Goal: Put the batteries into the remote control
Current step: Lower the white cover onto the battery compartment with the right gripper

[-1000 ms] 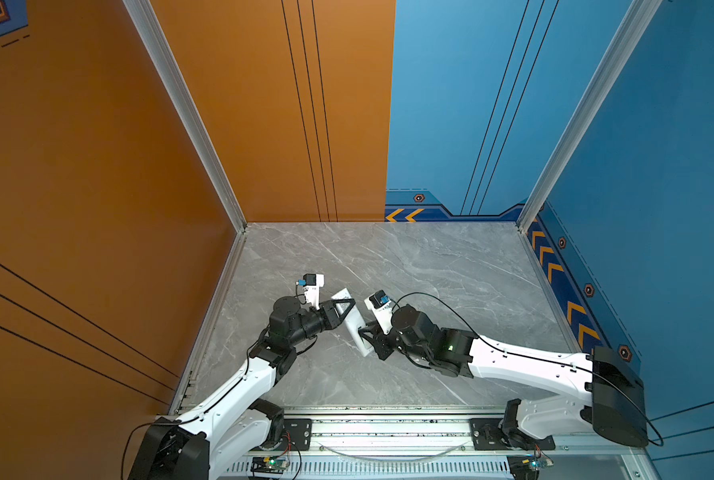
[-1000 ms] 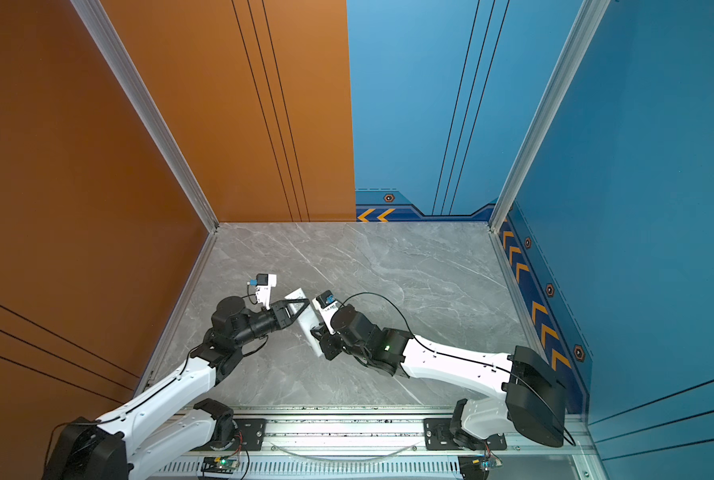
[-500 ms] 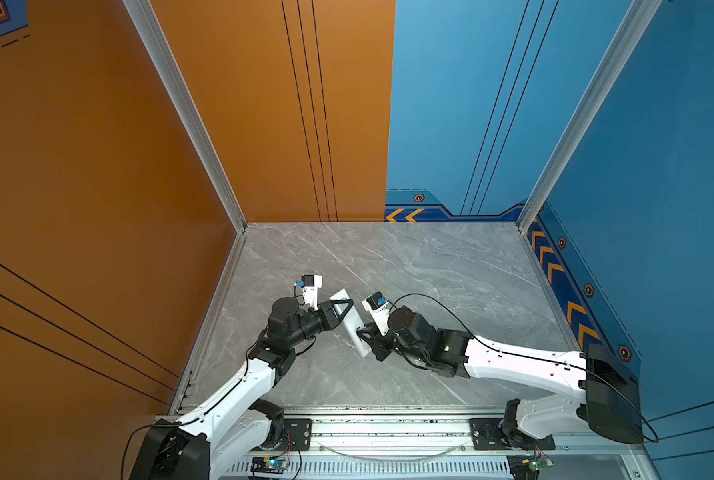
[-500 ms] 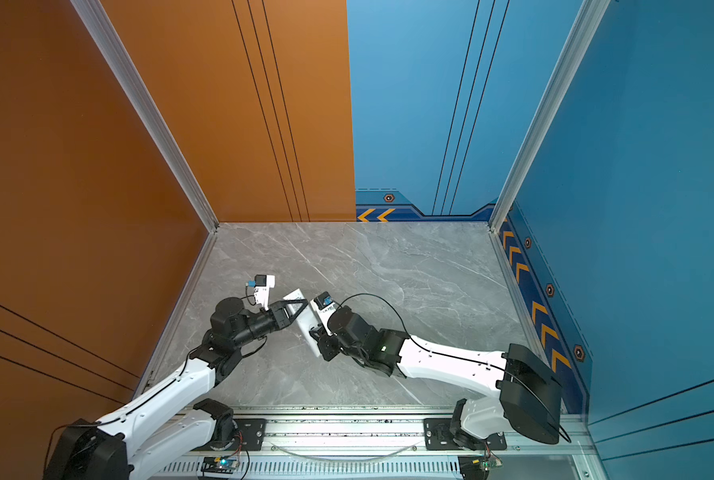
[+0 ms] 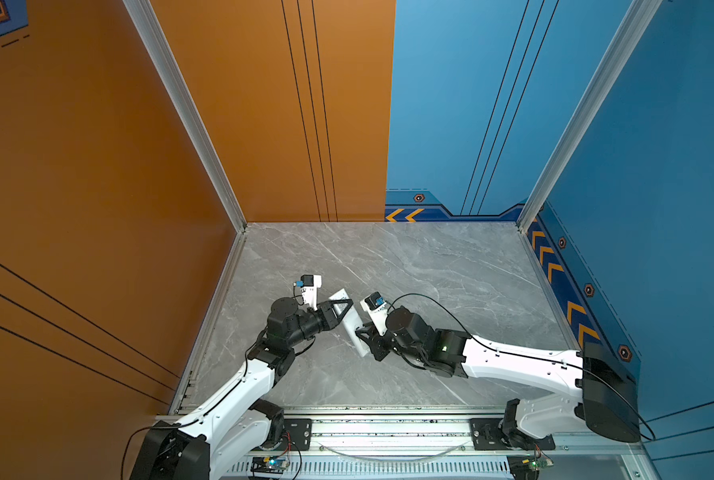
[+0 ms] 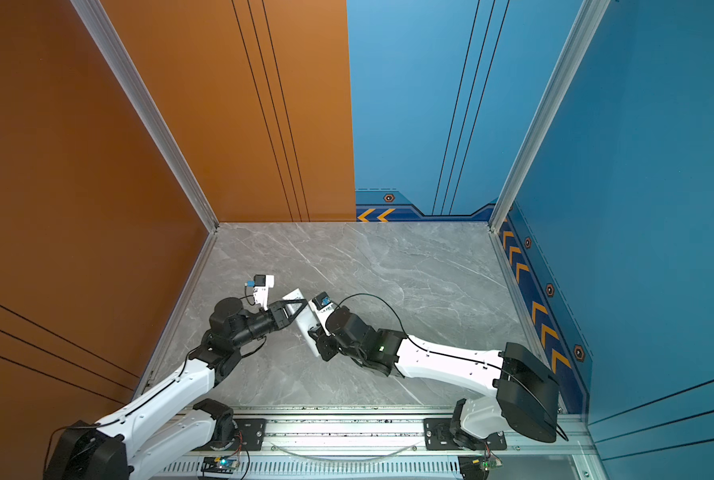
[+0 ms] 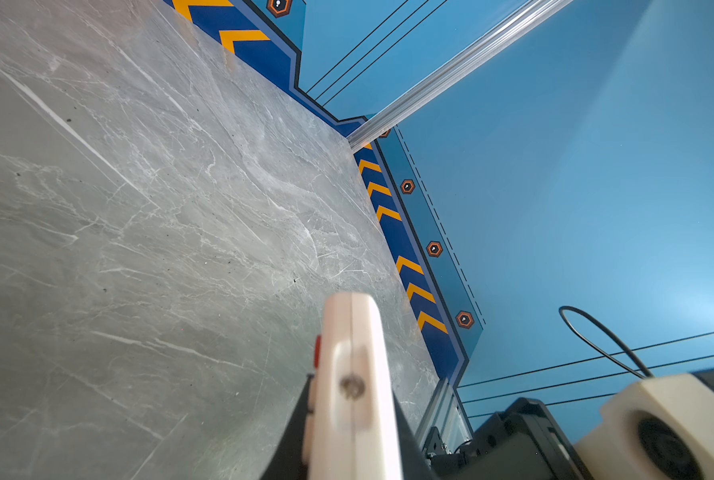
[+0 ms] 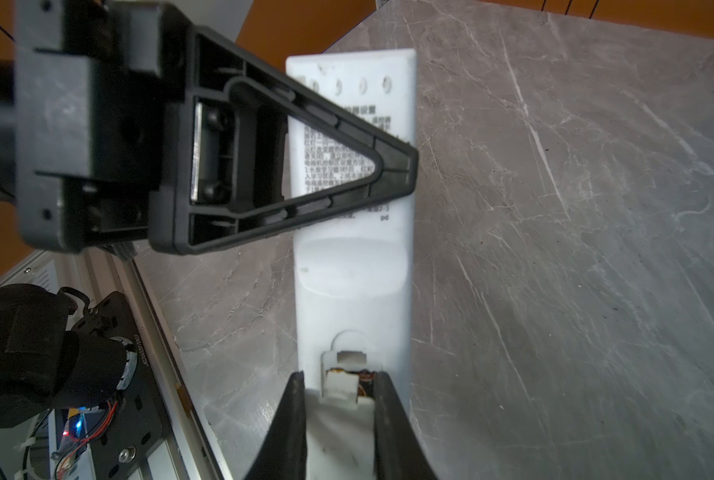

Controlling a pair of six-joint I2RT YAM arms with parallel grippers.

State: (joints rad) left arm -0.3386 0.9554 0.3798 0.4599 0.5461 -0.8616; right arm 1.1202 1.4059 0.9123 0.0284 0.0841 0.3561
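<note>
Right now the remote control [image 5: 352, 328] is held between my two arms, well above the desk, a little left of the middle and, as far as I can tell, clear of its surface. Its plain back, with the printed text, faces the right wrist camera.

The left gripper [image 5: 344, 309] is clenched on the remote's far end, pinching it through its thickness. In the left wrist view the remote's edge sits tight between the fingers [image 7: 288, 440].

The right gripper [image 8: 340, 376] sits at the opposite, near end, over the battery recess [image 8: 349, 353]. Its fingers [image 8: 293, 415] stand a little apart, with a white piece [image 8: 338, 432] between them. I cannot tell whether they are pinching it or only flanking it.

I cannot make out the batteries themselves; only a copper-coloured glint [image 8: 365, 379] shows inside the recess.

What the next move turns on, as I read it, is alignment. The remote's long axis runs straight from the right fingers towards the left ones, so any slide or push at the recess goes along that line, against the left arm's hold. The right arm is the one nearer the recess, so I judge that work belongs to it, with the left arm as the brace.
</note>
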